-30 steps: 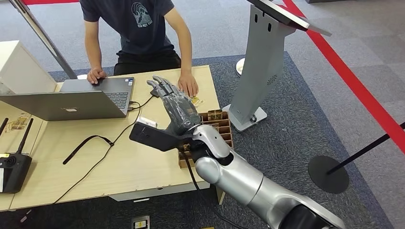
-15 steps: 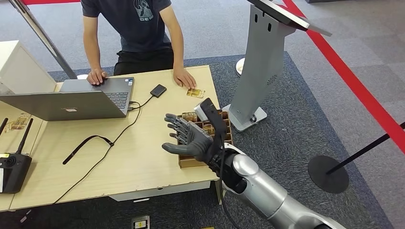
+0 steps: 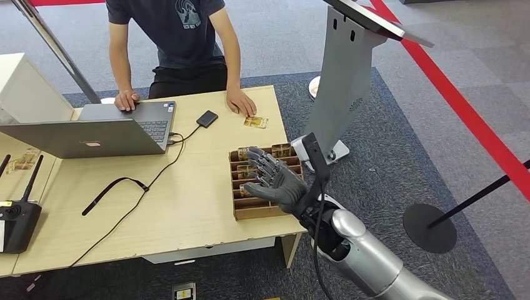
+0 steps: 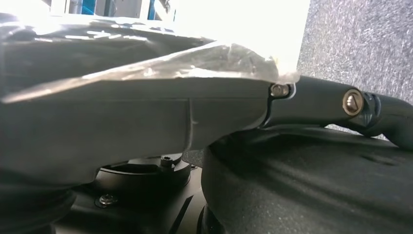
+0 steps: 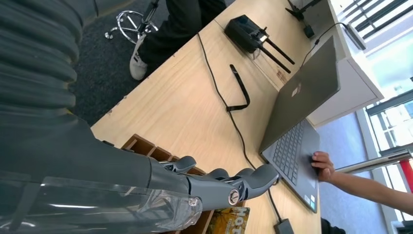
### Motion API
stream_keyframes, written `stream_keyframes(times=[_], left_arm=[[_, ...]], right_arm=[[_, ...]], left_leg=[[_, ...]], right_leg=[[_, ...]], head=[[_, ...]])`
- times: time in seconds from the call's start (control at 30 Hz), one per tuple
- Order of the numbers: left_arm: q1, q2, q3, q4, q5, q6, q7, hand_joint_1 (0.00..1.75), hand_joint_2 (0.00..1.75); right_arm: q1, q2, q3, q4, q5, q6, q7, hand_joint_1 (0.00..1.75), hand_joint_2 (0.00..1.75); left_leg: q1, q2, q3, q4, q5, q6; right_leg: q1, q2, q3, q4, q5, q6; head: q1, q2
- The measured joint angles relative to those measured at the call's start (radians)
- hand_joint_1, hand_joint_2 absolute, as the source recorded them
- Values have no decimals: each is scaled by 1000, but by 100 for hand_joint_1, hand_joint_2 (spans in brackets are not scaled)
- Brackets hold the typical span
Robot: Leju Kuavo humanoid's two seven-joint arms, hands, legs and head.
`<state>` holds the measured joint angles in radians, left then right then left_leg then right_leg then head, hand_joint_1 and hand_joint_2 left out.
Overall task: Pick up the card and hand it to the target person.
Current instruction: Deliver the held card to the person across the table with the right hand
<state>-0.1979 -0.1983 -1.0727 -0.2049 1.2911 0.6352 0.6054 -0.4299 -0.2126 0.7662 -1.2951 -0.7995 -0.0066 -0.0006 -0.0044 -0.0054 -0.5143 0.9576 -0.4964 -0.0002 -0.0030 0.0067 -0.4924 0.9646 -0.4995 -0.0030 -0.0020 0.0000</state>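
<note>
One hand working | right hand (image 3: 274, 180) hovering spread and holding nothing over wooden tray (image 3: 245, 213) of upright cards (image 3: 281, 150) directly beneath fingers | left hand: grip impossible to tell | loose card (image 3: 255, 122) lying on desk (image 3: 181, 200) beside person's hand (image 3: 240, 102), farther off.

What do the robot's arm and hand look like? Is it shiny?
Yes! The right arm is shiny silver and rounded, with a black cable running along it. The right hand is dark grey with jointed fingers, plus a grey ribbed cover behind it.
</note>
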Motion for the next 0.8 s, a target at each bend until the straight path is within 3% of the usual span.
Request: stream_keyframes(times=[0.23, 0.43, 0.57, 0.8], left_arm=[[0, 0, 0, 0, 8, -5, -4, 0, 175], [3, 0, 0, 1, 19, -17, -15, 0, 175], [4, -1, 0, 1, 24, -26, -21, 0, 175], [5, -3, 0, 2, 29, -17, -29, 0, 175]], right_arm=[[-3, -12, -3, -21, 106, -43, -53, 0, 175], [-28, -9, 2, -29, 386, -163, -110, 0, 175], [-61, 3, 12, -30, 714, -265, -112, 0, 175], [-71, 18, 34, -35, 1004, -298, -66, 0, 175]], left_leg=[[0, 0, 0, 0, 0, 0], [-1, 0, -1, 0, 0, 0], [-2, -1, 0, 0, 0, 0], [-3, -1, 0, -1, 0, 0]], right_leg=[[0, 0, 0, 0, 0, 0], [0, 0, 0, 0, 0, 0], [0, 0, 0, 1, 0, 0], [0, 0, 0, 1, -1, 1]], head=[[0, 0], [0, 0], [0, 0], [0, 0]])
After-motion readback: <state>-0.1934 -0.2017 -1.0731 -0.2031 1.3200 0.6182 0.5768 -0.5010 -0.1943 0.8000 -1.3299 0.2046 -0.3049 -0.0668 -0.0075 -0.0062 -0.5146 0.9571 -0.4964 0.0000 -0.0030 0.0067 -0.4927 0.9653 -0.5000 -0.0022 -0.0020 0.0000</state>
